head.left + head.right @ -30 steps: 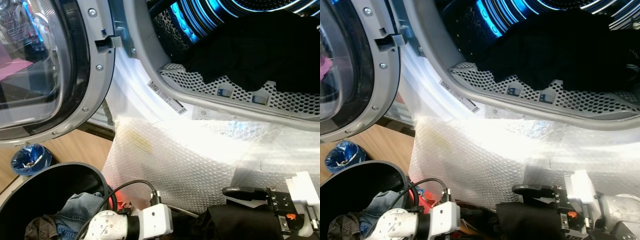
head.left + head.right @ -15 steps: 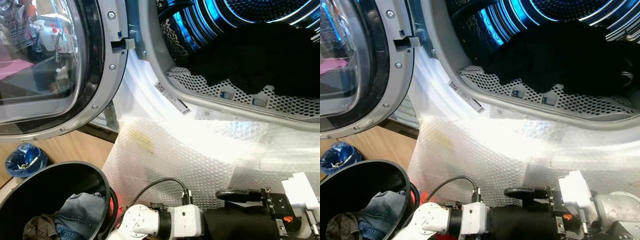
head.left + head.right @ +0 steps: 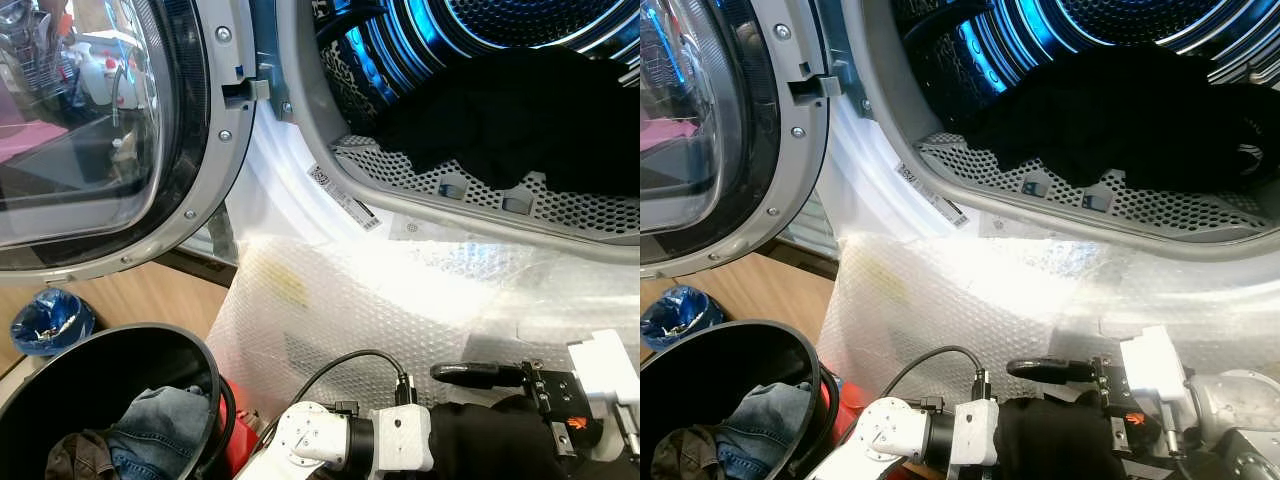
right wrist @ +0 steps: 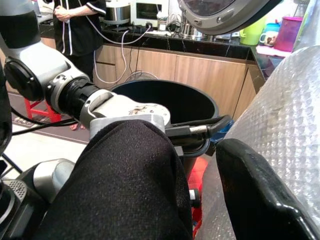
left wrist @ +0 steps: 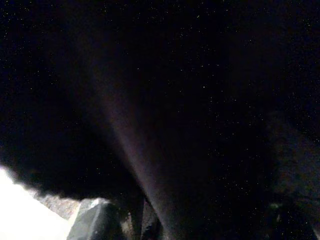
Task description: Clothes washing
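Observation:
The washer drum (image 3: 470,180) stands open with dark clothes (image 3: 520,115) piled inside. Below its rim both arms meet at a bunched black garment (image 3: 495,445). My left gripper (image 4: 197,132) is buried in that cloth and shut on it; its silver wrist (image 3: 345,445) shows beside the cloth, and the left wrist view is dark with fabric. My right gripper (image 3: 462,395) is open, its upper finger (image 3: 475,373) lying just above the garment with a gap. A black basket (image 3: 60,385) at lower left holds a denim piece (image 3: 160,415).
The round glass door (image 3: 100,140) hangs open at left. Bubble wrap (image 3: 370,300) covers the machine's front under the drum. A blue bag (image 3: 45,320) lines a small bin by the wood cabinet. A person (image 4: 75,20) stands at a kitchen counter behind the basket.
My left arm has moved right, pushing its gripper into the black garment. The garment and my right gripper have risen a little toward the drum. The camera tilted slightly.

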You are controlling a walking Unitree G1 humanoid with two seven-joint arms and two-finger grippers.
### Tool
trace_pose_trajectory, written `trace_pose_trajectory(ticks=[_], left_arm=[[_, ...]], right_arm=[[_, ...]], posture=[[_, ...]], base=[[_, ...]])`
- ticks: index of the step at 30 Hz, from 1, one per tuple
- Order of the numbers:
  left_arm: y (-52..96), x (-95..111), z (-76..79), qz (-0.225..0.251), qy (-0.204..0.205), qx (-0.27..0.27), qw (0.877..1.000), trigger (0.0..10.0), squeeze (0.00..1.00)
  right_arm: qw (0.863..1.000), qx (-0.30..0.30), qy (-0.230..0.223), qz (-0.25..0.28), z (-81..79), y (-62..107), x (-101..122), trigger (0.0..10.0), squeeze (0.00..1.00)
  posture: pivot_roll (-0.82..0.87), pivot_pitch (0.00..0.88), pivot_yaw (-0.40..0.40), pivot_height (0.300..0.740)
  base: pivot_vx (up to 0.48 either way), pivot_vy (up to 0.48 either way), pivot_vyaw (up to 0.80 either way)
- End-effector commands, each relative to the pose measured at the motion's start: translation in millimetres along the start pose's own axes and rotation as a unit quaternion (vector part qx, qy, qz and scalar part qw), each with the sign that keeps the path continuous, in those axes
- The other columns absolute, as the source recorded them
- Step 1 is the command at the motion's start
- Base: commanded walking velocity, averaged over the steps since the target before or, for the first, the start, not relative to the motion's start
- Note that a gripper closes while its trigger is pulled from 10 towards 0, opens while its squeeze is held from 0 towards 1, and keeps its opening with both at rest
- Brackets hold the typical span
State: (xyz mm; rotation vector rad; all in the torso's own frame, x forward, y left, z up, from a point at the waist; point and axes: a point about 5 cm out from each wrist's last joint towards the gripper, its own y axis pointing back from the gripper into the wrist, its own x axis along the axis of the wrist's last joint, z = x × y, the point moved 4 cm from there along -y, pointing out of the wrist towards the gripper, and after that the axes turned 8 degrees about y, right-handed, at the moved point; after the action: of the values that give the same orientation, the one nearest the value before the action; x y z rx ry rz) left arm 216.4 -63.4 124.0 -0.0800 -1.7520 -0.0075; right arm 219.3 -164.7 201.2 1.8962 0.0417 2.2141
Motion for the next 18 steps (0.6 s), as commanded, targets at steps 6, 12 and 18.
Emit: trace_pose_trajectory(ticks=[6, 12, 18], left_arm=[[-1.4, 12.2, -2.3, 0.039, 0.019, 0.014, 0.999, 0.0, 0.0], [6.2, 12.3, 1.8, 0.035, 0.023, 0.026, 0.999, 0.0, 0.0], [36.0, 10.0, 6.3, 0.009, 0.033, 0.044, 0.998, 0.0, 0.0]], right_arm=[[1.0, -0.008, 0.006, 0.005, 5.2, -2.8, -0.2, 10.0, 0.0], [1.0, -0.017, 0.006, 0.003, 10.0, -1.1, -1.9, 10.0, 0.0], [1.0, -0.022, 0.002, 0.002, 13.7, 2.4, -4.0, 10.0, 0.0]], posture=[[-0.1, 0.025, -0.034, 0.74], [-0.1, 0.035, -0.036, 0.74], [-0.08, 0.048, -0.042, 0.74]], base=[[0.0, 0.0, 0.0], [0.0, 0.0, 0.0], [0.0, 0.0, 0.0]])
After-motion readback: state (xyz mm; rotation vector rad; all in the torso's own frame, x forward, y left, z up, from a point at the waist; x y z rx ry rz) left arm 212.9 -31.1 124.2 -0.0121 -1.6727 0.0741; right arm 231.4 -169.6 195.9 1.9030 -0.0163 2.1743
